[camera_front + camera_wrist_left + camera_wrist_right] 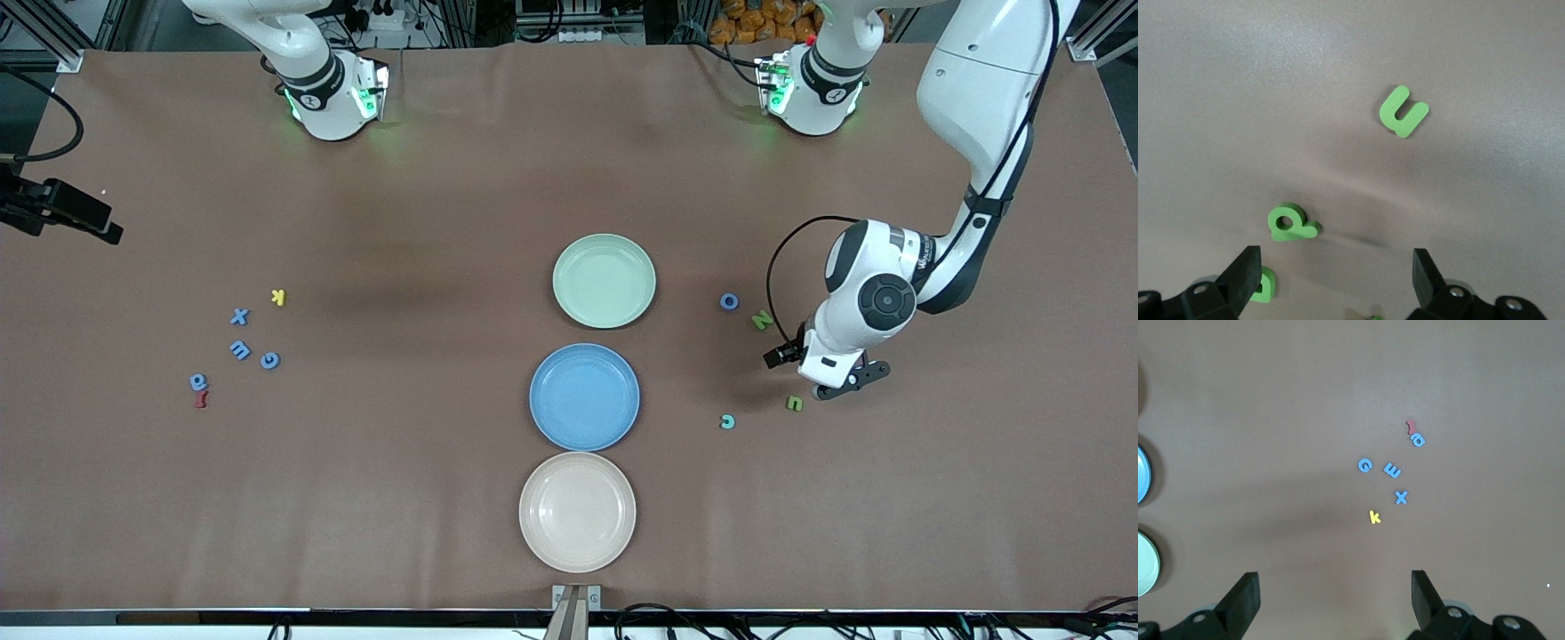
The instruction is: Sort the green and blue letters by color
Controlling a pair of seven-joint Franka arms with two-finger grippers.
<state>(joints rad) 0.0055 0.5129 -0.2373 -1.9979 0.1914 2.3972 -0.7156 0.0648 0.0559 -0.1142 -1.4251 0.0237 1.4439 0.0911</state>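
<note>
Toward the right arm's end lie blue letters: an X [238, 316], an E [239, 349], a G [270, 360] and one more [197, 381]; the right wrist view shows the G [1365, 465] and the X [1401, 497]. Toward the left arm's end lie a blue O [729, 301], a green N [762, 320], a green letter [794, 404] and a teal letter [727, 421]. My left gripper [840, 384] hangs open, low over green letters: a U shape [1403, 112], one with a hole [1291, 223] and one beside a finger [1263, 285]. My right gripper [1335, 587] is open, high above the table, holding nothing.
Three plates stand in a row at mid-table: pale green [605, 280] farthest from the front camera, blue [584, 396] in the middle, beige [577, 511] nearest. A yellow K [278, 297] and a dark red letter [202, 399] lie among the blue letters.
</note>
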